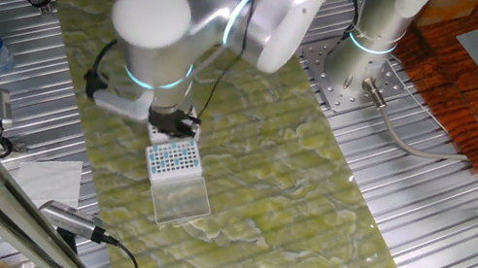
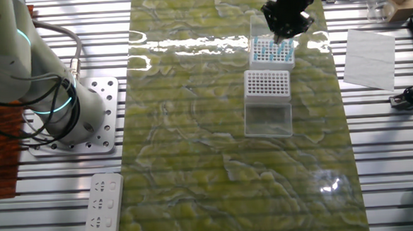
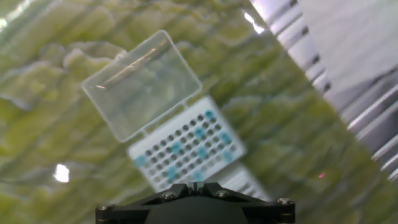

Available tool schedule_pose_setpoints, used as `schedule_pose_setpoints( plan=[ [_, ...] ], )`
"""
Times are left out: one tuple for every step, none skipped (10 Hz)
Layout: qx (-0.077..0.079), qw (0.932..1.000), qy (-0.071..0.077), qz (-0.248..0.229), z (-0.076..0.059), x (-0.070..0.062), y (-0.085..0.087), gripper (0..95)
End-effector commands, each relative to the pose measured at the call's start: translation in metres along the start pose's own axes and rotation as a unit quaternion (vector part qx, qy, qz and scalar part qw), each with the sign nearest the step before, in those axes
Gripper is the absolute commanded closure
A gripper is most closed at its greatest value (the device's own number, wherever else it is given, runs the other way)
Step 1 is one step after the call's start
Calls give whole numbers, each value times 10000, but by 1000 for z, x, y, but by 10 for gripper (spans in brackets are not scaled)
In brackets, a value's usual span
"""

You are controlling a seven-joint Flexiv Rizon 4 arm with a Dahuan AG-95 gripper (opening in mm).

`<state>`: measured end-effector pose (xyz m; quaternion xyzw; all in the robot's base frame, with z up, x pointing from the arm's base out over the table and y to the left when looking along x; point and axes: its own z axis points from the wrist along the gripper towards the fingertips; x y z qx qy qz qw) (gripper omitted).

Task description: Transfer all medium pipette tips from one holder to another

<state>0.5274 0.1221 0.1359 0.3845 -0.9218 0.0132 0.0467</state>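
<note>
The gripper (image 2: 285, 28) hangs over the medium pipette tips (image 2: 272, 50); the jaws are nearly closed. Only the other fixed view shows a second white rack (image 2: 268, 83) with its clear lid (image 2: 267, 119).

The black claw (image 2: 285, 32) is hanging just over the rack with the medium pipette tips (image 2: 271, 50) (blue dots), while a white rack (image 2: 267, 83) is lying beside it, its clear lid (image 2: 267, 119) open on the green surface (image 2: 186, 131).
</note>
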Motion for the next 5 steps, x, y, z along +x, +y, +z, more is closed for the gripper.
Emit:
schedule_pose_setpoints(
  plan=[
    [-273,9932,-148,1122,-4,38,45,950],
    [-315,9915,-206,1249,-1,43,54,950],
    [-367,9896,-248,1370,1,47,60,950],
    [-399,9878,-263,1480,3,52,68,950],
    [-409,9873,-267,1509,5,54,73,950]
  ],
)
